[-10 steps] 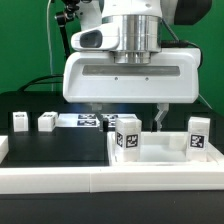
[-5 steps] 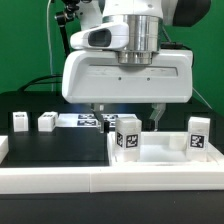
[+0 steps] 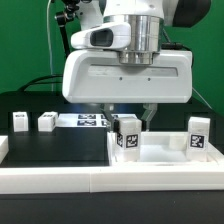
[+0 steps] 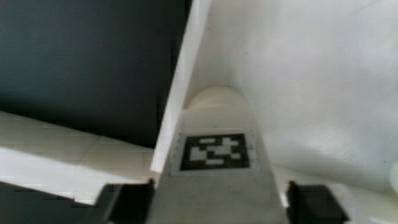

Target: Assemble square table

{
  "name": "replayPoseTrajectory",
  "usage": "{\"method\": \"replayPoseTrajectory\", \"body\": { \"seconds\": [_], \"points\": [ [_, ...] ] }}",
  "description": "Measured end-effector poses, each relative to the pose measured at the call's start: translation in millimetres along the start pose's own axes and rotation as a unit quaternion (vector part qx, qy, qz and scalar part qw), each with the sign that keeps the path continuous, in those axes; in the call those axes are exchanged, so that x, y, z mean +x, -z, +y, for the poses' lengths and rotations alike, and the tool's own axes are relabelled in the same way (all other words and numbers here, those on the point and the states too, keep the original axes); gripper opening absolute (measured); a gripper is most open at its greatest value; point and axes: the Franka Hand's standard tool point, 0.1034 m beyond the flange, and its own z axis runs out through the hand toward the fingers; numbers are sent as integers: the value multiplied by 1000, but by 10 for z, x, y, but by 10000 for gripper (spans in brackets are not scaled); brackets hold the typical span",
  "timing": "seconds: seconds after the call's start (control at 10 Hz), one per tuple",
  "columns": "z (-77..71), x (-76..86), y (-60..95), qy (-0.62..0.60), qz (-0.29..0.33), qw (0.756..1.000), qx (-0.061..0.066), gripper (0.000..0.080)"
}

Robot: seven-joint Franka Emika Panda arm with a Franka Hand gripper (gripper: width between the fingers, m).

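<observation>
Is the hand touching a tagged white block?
Cannot tell. In the wrist view the hand straddles a tagged white block, but blur hides whether its fingers press it.

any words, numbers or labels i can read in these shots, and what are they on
No readable words, numbers or brand names in either view.
There are only black-and-white marker tags, which are patterns, not text: some on the white blocks and several on the marker board.
</observation>
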Motion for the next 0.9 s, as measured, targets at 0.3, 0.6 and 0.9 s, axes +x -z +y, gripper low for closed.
{"method": "replayPoseTrajectory", "body": {
  "seconds": [0.3,0.6,0.9],
  "points": [
    [-3,1,0,-66,0,998,1,291],
    [-6,-11,-5,-198,1,980,6,291],
    [30,-21,-4,-307,4,952,5,291]
  ]
}}
